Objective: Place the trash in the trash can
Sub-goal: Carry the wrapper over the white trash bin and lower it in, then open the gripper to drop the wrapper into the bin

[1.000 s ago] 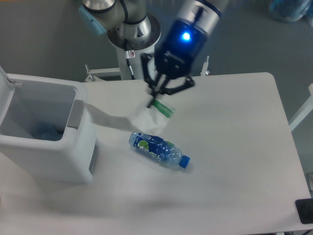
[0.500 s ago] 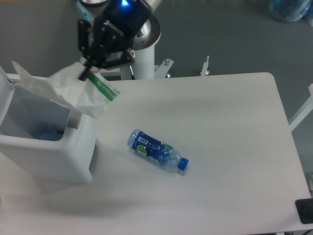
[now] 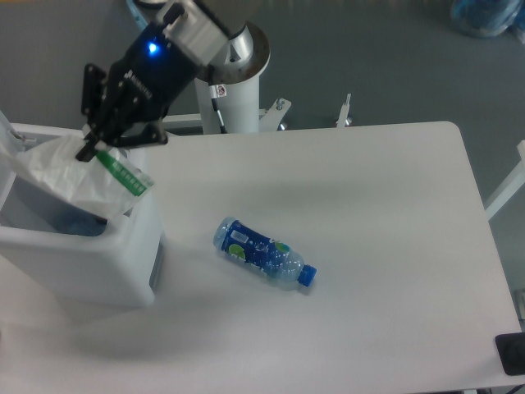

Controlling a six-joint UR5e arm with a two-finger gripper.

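Note:
My gripper (image 3: pixel 97 148) hangs over the right rim of the white trash can (image 3: pixel 49 250) at the left. It is shut on the top of the clear plastic pouch (image 3: pixel 78 180), whose green strip (image 3: pixel 125 174) points down to the right. The pouch's body droops into the can's opening. The small bottle (image 3: pixel 264 253) with blue label and blue cap lies on its side on the white table (image 3: pixel 385 213), cap toward the right, well apart from the gripper.
The arm's base column (image 3: pixel 238 82) stands behind the table's far edge. The can's lid (image 3: pixel 6 131) is tipped up at the far left. A dark object (image 3: pixel 512 355) sits at the table's front right corner.
The gripper has carried the pouch from the table's middle leftward, up, and now over the trash can's opening. The bottle has not moved.

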